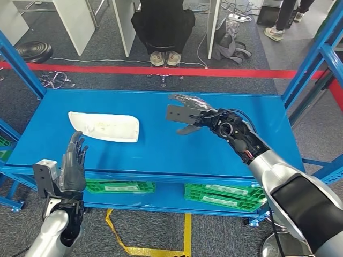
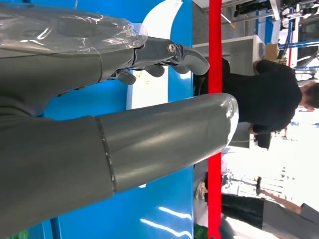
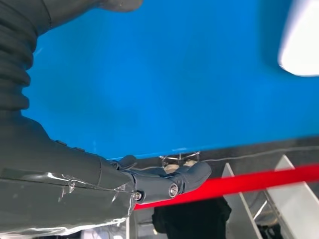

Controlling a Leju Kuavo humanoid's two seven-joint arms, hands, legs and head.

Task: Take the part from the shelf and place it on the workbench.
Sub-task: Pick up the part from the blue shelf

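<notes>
A long white curved part (image 1: 105,127) lies flat on the blue shelf top (image 1: 162,155), left of centre. My left hand (image 1: 74,163) is at the shelf's near-left edge, just short of the part's near end, fingers straight and apart, holding nothing. In the left wrist view the white part (image 2: 150,87) lies past the left hand's fingers (image 2: 177,52). My right hand (image 1: 189,114) hovers over the middle of the shelf, to the right of the part, fingers together and empty. The right wrist view catches one end of the part (image 3: 301,45) beyond the fingers (image 3: 169,181).
Blue uprights (image 1: 311,59) frame the shelf on both sides. Green crates (image 1: 220,194) sit on the level below. A red barrier tape (image 1: 121,69) runs behind the shelf, with a seated person in black (image 1: 164,24) and white desk legs beyond.
</notes>
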